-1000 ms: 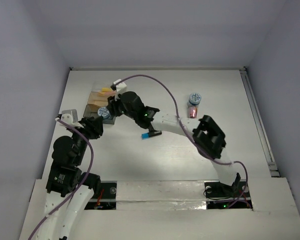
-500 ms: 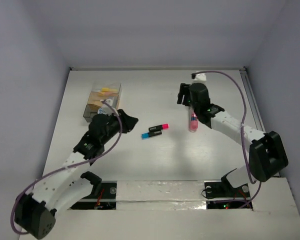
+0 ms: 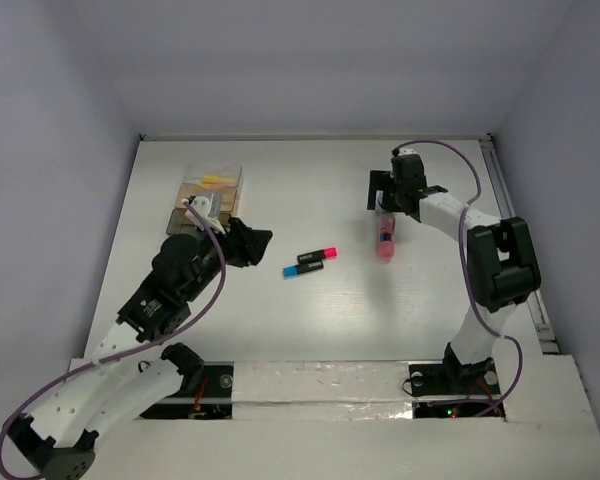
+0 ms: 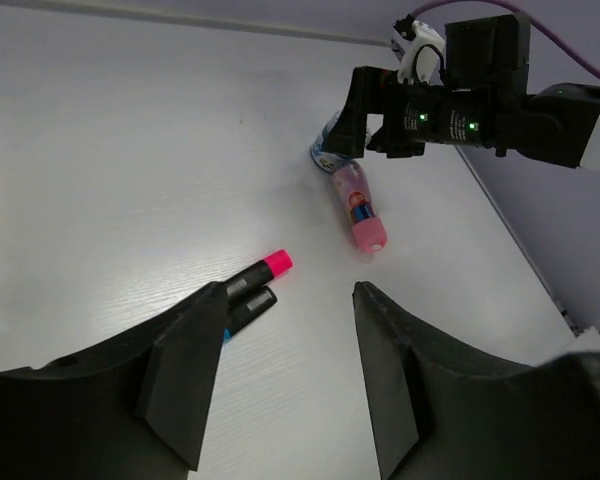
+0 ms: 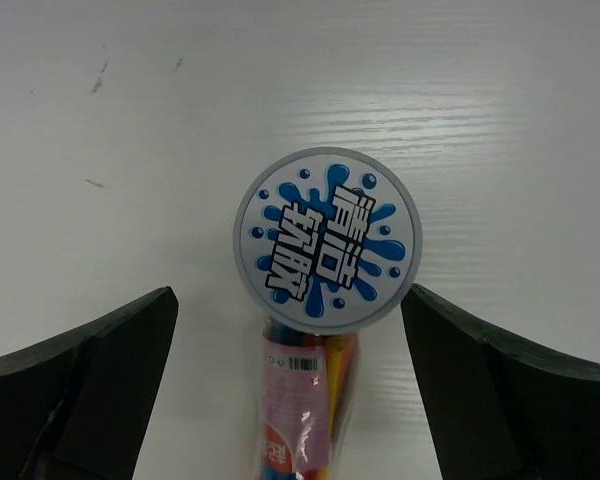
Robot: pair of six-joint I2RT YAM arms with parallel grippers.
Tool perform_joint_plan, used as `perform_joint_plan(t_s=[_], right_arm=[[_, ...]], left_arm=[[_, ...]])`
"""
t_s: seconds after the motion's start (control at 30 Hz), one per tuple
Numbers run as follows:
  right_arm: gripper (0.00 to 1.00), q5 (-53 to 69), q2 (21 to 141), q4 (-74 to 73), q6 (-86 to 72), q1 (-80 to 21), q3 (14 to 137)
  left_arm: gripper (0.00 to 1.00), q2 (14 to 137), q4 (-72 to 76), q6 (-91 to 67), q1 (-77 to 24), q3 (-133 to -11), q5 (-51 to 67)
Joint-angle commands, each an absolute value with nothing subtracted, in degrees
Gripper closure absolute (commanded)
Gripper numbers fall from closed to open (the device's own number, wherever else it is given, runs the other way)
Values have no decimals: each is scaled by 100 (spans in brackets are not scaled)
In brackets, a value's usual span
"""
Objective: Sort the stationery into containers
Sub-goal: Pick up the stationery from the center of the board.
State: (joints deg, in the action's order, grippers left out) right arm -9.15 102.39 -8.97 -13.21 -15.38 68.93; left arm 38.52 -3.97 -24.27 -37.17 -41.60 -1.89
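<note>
Clear plastic, tan and dark grey: the small boxes (image 3: 208, 195) sit clustered at the far left of the table (image 3: 330, 320), and the clear one already shows yellow and orange inside. Just right of them the left gripper (image 3: 255, 243) hangs with its fingers spread and nothing between them. In the middle the blue-and-black marker (image 3: 300, 269) and the pink-and-black marker (image 3: 320, 255) lie side by side, touching. Further right the pink tube (image 3: 385, 241) lies flat, one end against the round tub (image 5: 327, 238), whose grey-rimmed lid bears a blue splash with bold lettering. The right gripper (image 5: 290, 295) hovers straight over that tub, jaws wide on either side, gripping nothing. My worry is that closing there could nudge the tube and set it rolling, or the round wall could squirt out of the fingers
</note>
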Motion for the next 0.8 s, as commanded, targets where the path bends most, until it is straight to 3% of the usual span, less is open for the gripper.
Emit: perform_joint_plan(t_s=[0.0,0.37,0.47,0.5,0.6,0.77], right_arm=[[0,-870,10397,-1107,-1107,-1442,7426],[9,-1204,11117,-1353,-879,-1441,8199],[20,-1327,11162,-1406,-844,-1441,8279],[30,-1362,11171,-1415,-844,-1441,8332],[47,-1362,11215,-1459,-817,-1441,8559],[53,-1099,11075,-1530,-580,-1441,9333]], left_arm=[[48,3560,-1203,-1995,-3744,-4421,-491],[44,3287,-1072,-1740,-3630,-4210,-369],[44,3164,-1029,-1723,-3630,-4201,-387],[44,3103,-1002,-1723,-3569,-4201,-378],[44,3033,-1002,-1688,-3420,-4192,-299],[44,3032,-906,-1661,-3218,-4166,-97]])
